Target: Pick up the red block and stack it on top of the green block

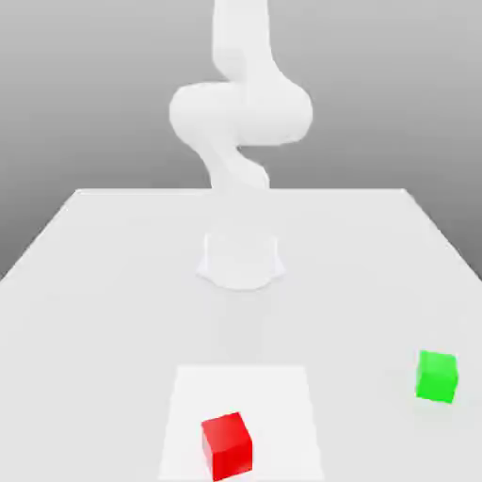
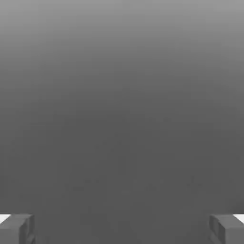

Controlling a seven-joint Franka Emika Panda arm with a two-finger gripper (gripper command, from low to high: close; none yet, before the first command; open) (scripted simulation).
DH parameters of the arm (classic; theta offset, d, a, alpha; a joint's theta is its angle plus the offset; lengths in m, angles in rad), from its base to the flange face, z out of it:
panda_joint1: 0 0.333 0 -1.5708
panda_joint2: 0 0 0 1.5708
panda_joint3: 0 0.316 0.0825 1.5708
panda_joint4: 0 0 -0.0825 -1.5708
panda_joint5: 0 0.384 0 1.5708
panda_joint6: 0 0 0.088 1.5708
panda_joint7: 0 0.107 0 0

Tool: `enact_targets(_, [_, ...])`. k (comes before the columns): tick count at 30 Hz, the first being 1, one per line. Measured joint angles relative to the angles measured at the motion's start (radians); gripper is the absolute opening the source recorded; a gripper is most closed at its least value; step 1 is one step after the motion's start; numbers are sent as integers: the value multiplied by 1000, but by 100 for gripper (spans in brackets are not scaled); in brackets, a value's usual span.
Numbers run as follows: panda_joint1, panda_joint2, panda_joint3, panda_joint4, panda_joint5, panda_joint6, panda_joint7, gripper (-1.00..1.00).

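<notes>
One red block (image 1: 227,446), a plain cube with flat, evenly coloured faces and crisp edges, rests on a pale square patch (image 1: 242,386) of the table, near the bottom of the exterior view. It sits turned at an angle to the patch's edges. The green block (image 1: 437,377), also a smooth cube, rests on the white table (image 1: 104,329) well apart from the red one, towards the exterior view's right and outside the patch. Nothing is stacked on it.

Beyond both blocks, the arm (image 1: 241,113) rises from its base (image 1: 241,264) in rounded, glossy-looking white segments, their curves unlike the blocks' straight sides. The table is flat and untextured, its far edge set against a grey background (image 1: 85,113).

The hand view adds the gripper (image 2: 122,229): two blocky grey fingertips (image 2: 228,229) spread wide, with nothing between them. Behind them runs a smooth grey gradient.
</notes>
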Motion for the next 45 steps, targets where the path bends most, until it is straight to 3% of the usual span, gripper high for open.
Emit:
enact_targets(15, [84, 551, -95, -105, 80, 211, -272, 0])
enact_targets(24, [76, 872, -101, -169, 56, 340, -383, 0])
enact_targets(29, [50, 1051, -70, -153, 85, 476, -419, 0])
enact_targets(30, [44, 1079, -62, -149, 92, 499, -424, -100])
enact_targets(37, [43, 1081, -61, -148, 90, 500, -423, -100])
enact_targets(42, [69, 927, -87, -174, 48, 372, -389, -100])
enact_targets(45, [153, 876, -20, -197, 30, 342, -334, -100])
